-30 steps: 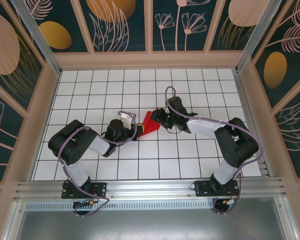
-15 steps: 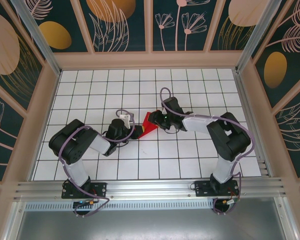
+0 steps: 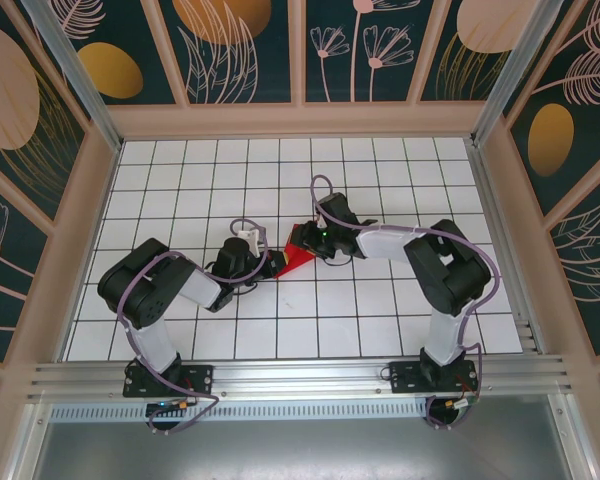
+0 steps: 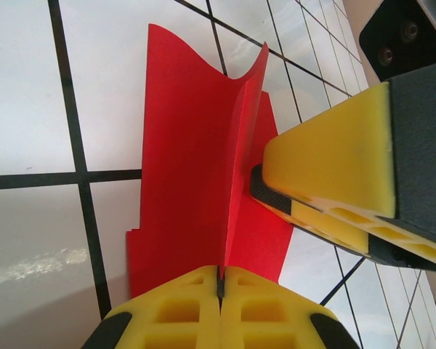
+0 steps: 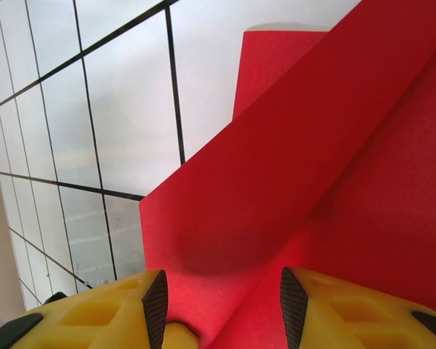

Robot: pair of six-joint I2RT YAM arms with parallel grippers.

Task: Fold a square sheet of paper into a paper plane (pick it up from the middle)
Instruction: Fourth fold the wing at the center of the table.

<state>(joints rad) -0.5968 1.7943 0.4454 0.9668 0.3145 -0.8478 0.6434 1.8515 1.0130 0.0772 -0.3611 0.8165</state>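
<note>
paper [image 4: 189, 189]: bright red; left tool pads [image 4: 167, 316]: yellow; table [image 3: 180, 170]: white, black grid; walls [image 3: 245, 60]: teal, floral

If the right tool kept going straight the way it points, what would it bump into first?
The right tool would most likely meet the red paper first; it lies straight ahead between the open fingers.
</note>
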